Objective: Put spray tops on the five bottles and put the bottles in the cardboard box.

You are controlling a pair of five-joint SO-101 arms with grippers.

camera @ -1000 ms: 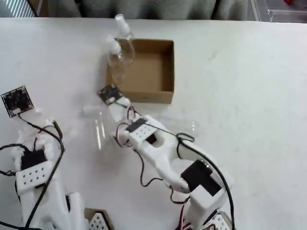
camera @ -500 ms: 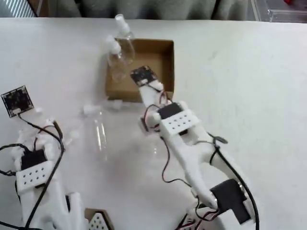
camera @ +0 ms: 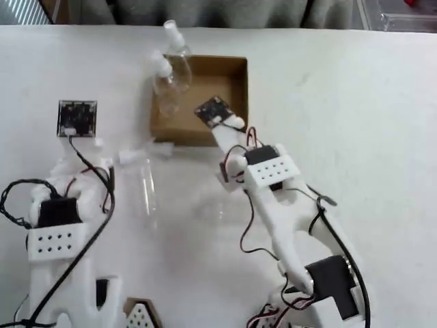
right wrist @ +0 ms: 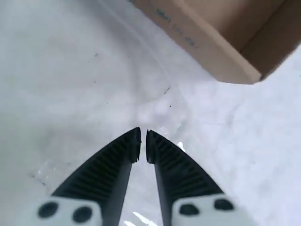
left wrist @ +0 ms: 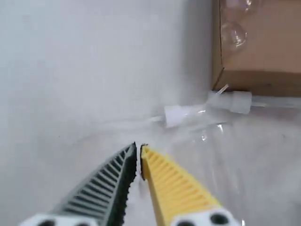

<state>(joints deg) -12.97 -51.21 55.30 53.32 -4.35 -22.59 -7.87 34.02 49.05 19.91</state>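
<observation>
White table [camera: 369, 102]: left gripper [left wrist: 139, 150], right gripper [right wrist: 143, 139] pressed together, empty; best next: spread left, pinch lying bottle [camera: 142, 184] mid-body

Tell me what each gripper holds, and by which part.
Nothing. The left gripper is shut and empty, just short of the spray top of a lying bottle. The right gripper is shut over a clear bottle on the table near the cardboard box.

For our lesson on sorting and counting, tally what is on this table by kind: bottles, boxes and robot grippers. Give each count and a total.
Clear spray bottles that can be made out: at least 4 (two in the box, at least two lying on the table)
Cardboard box: 1
Grippers: 2 (left gripper, right gripper)
Total: at least 7
</observation>
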